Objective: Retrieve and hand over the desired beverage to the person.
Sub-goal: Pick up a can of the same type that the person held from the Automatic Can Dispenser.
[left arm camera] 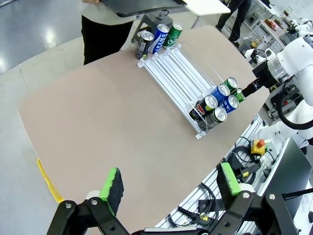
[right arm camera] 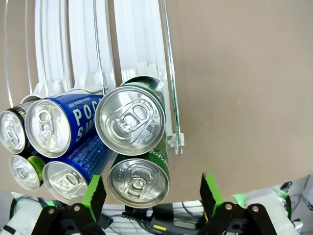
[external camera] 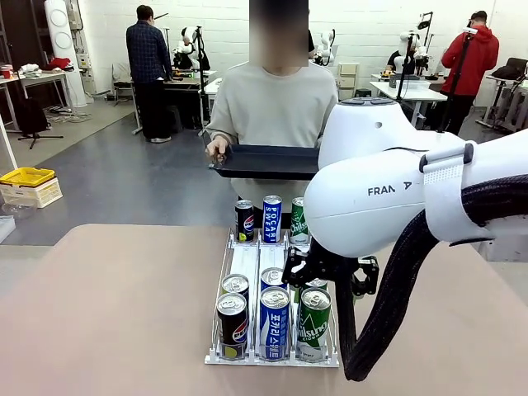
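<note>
1. A beige bench [external camera: 107, 305] stands in a workshop room with a grey floor. A yellow bin [external camera: 26, 176] sits on the floor off the bench's left side.
2. A clear three-lane rack [external camera: 245, 260] runs across the middle of the bench from the robot's edge towards the far edge. Cans stand at both of its ends.
3. The person [external camera: 272, 103] stands at the far edge and holds a dark tray [external camera: 266, 162].
4. The right tool [right arm camera: 152, 190] has its jaws wide apart and grips nothing. It hangs over the rack's end by the robot's edge.
5. Below it, in the rack's right lane, stand two green cans [right arm camera: 138, 182]. In the wrist view the nearer one lies between the green pads, with no contact visible.
6. The blue cans [right arm camera: 49, 128] fill the middle lane beside them, and the black cans [external camera: 232, 324] fill the left lane.
7. The left tool [left arm camera: 170, 185] is also wide open and empty. It hangs high over the robot's edge of the bench, well apart from the rack.
</note>
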Robot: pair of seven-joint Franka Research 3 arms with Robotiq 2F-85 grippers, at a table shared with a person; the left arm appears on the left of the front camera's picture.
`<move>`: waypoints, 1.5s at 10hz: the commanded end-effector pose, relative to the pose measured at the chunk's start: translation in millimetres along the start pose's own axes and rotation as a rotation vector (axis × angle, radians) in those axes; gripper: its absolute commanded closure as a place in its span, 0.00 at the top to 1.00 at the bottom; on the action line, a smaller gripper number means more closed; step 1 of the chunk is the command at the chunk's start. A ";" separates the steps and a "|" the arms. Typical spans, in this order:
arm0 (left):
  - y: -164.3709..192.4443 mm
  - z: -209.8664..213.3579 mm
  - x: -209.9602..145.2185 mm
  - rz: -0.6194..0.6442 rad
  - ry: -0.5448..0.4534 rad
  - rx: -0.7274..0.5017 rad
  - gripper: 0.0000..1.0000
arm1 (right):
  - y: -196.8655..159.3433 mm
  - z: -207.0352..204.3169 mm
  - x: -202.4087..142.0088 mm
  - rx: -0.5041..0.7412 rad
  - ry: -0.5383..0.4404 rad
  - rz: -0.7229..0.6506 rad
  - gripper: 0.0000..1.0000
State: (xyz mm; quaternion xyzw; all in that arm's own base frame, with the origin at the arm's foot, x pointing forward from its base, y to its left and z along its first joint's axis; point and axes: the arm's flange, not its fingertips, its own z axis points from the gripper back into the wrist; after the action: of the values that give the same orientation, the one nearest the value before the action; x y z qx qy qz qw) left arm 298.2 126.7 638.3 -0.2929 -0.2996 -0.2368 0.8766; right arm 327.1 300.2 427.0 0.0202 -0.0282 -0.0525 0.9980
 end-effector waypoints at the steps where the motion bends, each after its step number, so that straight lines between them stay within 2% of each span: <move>1: 0.8 0.7 -1.4 -0.020 -0.008 -0.013 1.00 | 5.7 -5.7 5.1 -0.025 -0.005 0.015 1.00; 6: 0.8 0.7 -1.4 -0.020 -0.008 -0.013 1.00 | 5.9 -10.9 7.3 -0.016 0.010 0.044 1.00; 7: 0.8 0.7 -1.4 -0.020 -0.008 -0.013 1.00 | 5.5 -10.5 5.7 -0.008 -0.001 0.070 0.93; 8: 0.8 0.7 -1.4 -0.020 -0.008 -0.013 1.00 | 5.4 -11.1 6.2 -0.005 0.008 0.090 0.42; 9: 0.8 0.7 -1.4 -0.020 -0.008 -0.013 1.00 | 5.5 -10.9 6.4 -0.001 0.010 0.096 0.35; 10: 0.8 0.7 -1.4 -0.020 -0.008 -0.013 1.00 | 5.6 -10.8 6.5 0.004 0.014 0.100 0.00; 12: 0.8 0.7 -1.4 -0.020 -0.008 -0.013 1.00 | 5.7 -11.4 6.5 0.017 0.017 0.111 0.00; 13: 0.8 0.7 -1.4 -0.020 -0.008 -0.013 1.00 | 5.5 -11.7 6.5 0.019 0.016 0.116 0.14; 14: 0.8 0.7 -1.4 -0.020 -0.008 -0.013 1.00 | 5.9 -12.3 6.4 0.019 0.015 0.123 0.03; 15: 0.8 0.7 -1.4 -0.020 -0.008 -0.013 1.00 | 6.0 -12.7 6.3 0.019 0.017 0.125 0.00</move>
State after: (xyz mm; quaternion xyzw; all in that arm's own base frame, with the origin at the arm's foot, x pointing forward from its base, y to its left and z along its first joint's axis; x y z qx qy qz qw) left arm 298.2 126.7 638.2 -0.2931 -0.2996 -0.2368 0.8765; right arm 331.5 305.4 419.8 0.0221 -0.0178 0.0009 0.9996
